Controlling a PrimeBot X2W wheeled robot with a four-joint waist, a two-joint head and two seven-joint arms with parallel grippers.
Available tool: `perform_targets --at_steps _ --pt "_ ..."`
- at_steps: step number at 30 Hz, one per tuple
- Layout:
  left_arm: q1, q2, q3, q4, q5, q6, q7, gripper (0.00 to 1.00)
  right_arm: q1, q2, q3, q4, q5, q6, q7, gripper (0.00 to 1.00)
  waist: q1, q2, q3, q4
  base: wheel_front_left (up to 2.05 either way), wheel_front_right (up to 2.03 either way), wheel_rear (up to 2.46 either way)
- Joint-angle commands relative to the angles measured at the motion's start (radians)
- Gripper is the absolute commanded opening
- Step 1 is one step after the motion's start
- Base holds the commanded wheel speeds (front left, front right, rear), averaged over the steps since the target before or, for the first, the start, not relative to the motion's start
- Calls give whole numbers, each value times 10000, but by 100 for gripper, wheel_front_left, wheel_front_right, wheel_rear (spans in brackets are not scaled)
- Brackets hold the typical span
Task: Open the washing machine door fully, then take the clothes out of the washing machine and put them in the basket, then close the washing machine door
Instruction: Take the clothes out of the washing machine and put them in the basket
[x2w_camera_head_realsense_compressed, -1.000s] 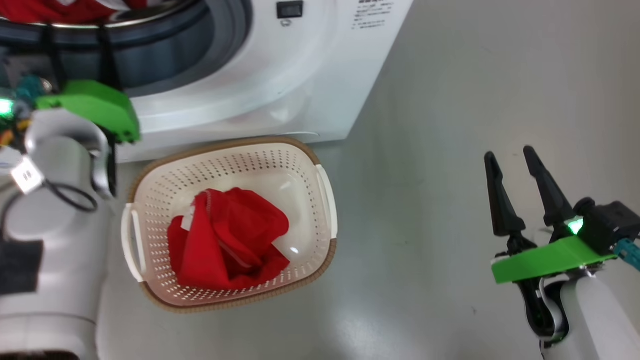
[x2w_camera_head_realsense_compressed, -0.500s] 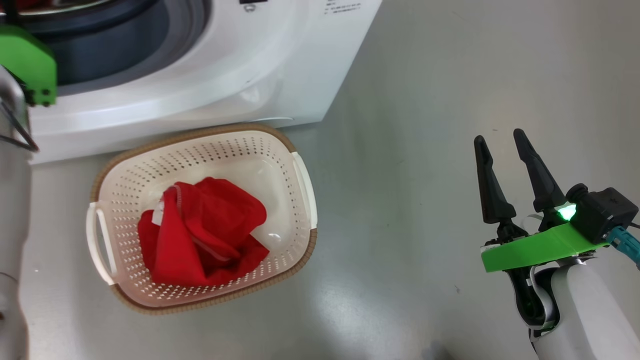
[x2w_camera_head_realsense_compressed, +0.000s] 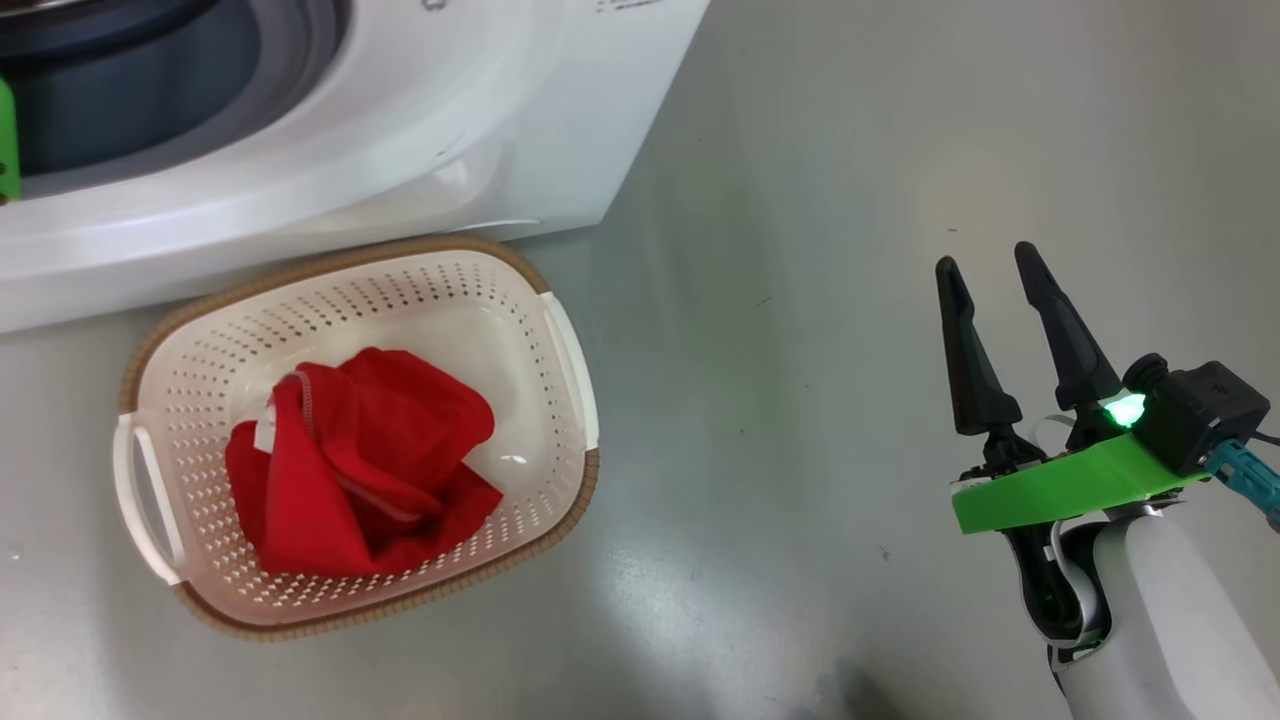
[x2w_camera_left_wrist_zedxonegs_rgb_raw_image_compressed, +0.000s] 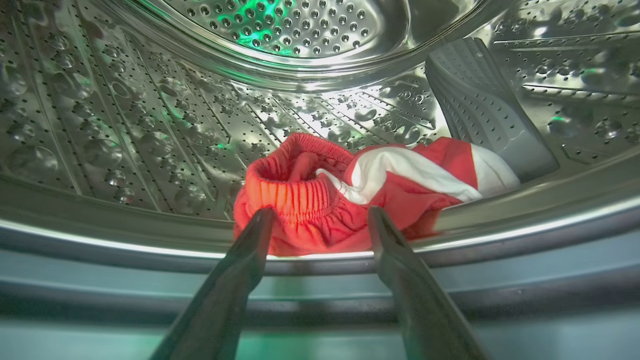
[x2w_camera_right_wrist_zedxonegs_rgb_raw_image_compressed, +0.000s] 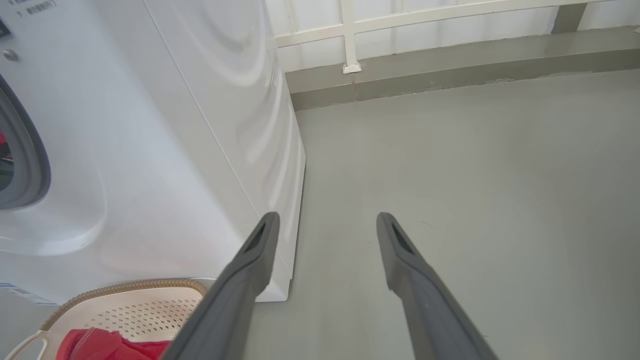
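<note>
Writing: small dark print (x2w_camera_head_realsense_compressed: 630, 5) on the washing machine (x2w_camera_head_realsense_compressed: 400, 150) front, at the top edge of head view, is too small to read. No brand legible. The bluish sticker (x2w_camera_right_wrist_zedxonegs_rgb_raw_image_compressed: 20, 292) low on the machine front, by the basket (x2w_camera_head_realsense_compressed: 350, 262), is unreadable too.

Clothes: a red bundle (x2w_camera_head_realsense_compressed: 360, 470) w/ a bit of white lies in the basket, toward its left half. A red-and-white garment (x2w_camera_left_wrist_zedxonegs_rgb_raw_image_compressed: 380, 185) lies at the front of the steel drum (x2w_camera_left_wrist_zedxonegs_rgb_raw_image_compressed: 150, 125), ribbed waistband opening facing the camera, long axis across the drum mouth.

The basket sits on the floor (x2w_camera_head_realsense_compressed: 800, 300) right at the machine's base. Its long axis runs lower left to upper right in head view, w/ white handles (x2w_camera_head_realsense_compressed: 570, 360) at the short ends.

The left gripper (x2w_camera_left_wrist_zedxonegs_rgb_raw_image_compressed: 320, 211) has fingers spread wide and holds nothing. Its tips are at the drum lip right by the red waistband; contact unclear. The right gripper (x2w_camera_head_realsense_compressed: 986, 255) is also spread wide and empty, over bare floor well right of the basket, fingers pointing away from the robot.

Floor is smooth, grey-green, glossy. Behind it, a grey kerb (x2w_camera_right_wrist_zedxonegs_rgb_raw_image_compressed: 450, 75) under a white wall (x2w_camera_right_wrist_zedxonegs_rgb_raw_image_compressed: 350, 30) w/ framing bars.
</note>
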Motion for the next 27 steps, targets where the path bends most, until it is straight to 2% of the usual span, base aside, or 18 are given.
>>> perform_targets --at_steps 1,2,3,4,5,6,7,11,16,24,27 --pt "-213 547 57 -157 -23 150 32 100 5 19 269 -206 165 63 -65 100 0 -1 17 -62 0 0 0" --pt "-210 565 48 -150 -36 173 64 100 5 21 268 -202 176 63 -65 100 0 -1 17 -85 0 0 0" --pt "-205 580 31 -142 -43 192 109 77 4 23 271 -200 183 63 -65 100 0 -1 17 -104 0 0 0" --pt "-201 589 18 -136 -55 205 147 45 2 24 275 -197 189 63 -65 100 0 -1 16 -119 0 0 0" --pt "-193 594 7 -131 -69 227 174 32 2 25 276 -194 200 63 -65 100 0 -1 9 -128 0 0 0" --pt "-184 600 -4 -126 -83 248 198 11 4 26 277 -191 219 63 -65 100 0 -1 0 -138 0 0 0" --pt "-174 603 -12 -121 -101 262 217 0 6 26 280 -189 237 63 -65 100 0 -1 -8 -145 0 0 0" --pt "-134 608 -2 -109 -220 303 208 0 23 28 268 -189 261 63 -65 100 0 -1 -47 -139 0 0 0" --pt "-116 669 74 -102 -453 153 -136 0 23 28 225 -194 238 63 -65 100 0 -1 -91 -80 0 0 0" --pt "98 320 759 -183 -1524 -527 -1622 0 86 29 134 -177 68 63 -65 100 0 -1 -395 252 0 0 0" --pt "238 190 768 -380 -1630 -771 -1842 0 108 27 100 -178 27 63 -65 100 0 -1 -470 354 0 0 0"
